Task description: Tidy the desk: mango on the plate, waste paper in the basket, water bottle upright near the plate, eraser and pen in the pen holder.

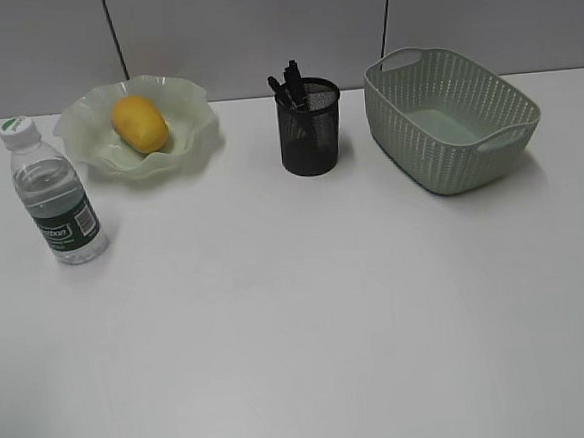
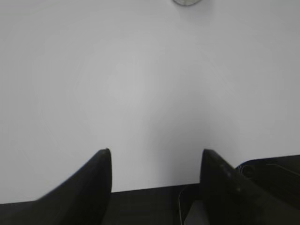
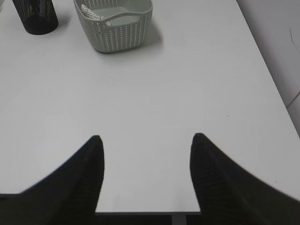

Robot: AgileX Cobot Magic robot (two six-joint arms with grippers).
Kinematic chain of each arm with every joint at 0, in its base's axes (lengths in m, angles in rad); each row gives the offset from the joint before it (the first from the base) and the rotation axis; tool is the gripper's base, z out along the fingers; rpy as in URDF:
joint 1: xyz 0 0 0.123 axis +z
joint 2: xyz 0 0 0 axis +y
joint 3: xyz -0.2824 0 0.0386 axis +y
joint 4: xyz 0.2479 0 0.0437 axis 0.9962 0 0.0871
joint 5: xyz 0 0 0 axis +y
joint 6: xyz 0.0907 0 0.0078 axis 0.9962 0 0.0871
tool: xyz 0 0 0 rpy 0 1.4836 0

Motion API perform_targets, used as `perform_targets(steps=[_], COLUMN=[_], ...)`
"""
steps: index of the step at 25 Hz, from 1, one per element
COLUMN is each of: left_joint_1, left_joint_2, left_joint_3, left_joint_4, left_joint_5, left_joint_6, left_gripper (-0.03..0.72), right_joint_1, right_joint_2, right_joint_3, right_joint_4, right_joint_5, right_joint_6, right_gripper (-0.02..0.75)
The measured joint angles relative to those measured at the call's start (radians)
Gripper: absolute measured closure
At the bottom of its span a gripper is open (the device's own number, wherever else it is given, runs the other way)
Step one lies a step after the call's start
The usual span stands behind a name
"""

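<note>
From the exterior view we see the mango (image 1: 140, 123) lying in the wavy-rimmed plate (image 1: 189, 144) at the back left of the desk (image 1: 309, 318). The water bottle (image 1: 56, 192) stands upright just in front of the plate, to its left. The pen holder (image 1: 310, 128) sits mid-back with dark pens (image 1: 290, 84) sticking out; the basket (image 1: 449, 118) is to its right.

At the left wrist, we find the left gripper (image 2: 156, 157) with fingers spread wide over bare desk, holding nothing.

At the right wrist, the right gripper (image 3: 146, 140) is likewise spread and empty. Inside the basket we make out something white, possibly the waste paper (image 3: 90, 11).
</note>
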Motion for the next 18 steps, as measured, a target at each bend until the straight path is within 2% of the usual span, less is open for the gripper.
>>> perform_targets(steps=[10,18], left_joint_1=[0.000,0.000], left_joint_2=[-0.432,-0.610], left_joint_3=[0.164,0.213], left_joint_4=[-0.085,-0.104], left_joint_5=[-0.004,-0.021], left_joint_6=[0.000,-0.066], left_gripper=[0.232,0.232], right_joint_1=[0.000,0.000], right_joint_2=[0.000,0.000], right_joint_3=[0.000,0.000], right_joint_4=[0.001,0.001], right_joint_5=[0.000,0.000], right_joint_6=[0.000,0.000], right_gripper=[0.271,0.271])
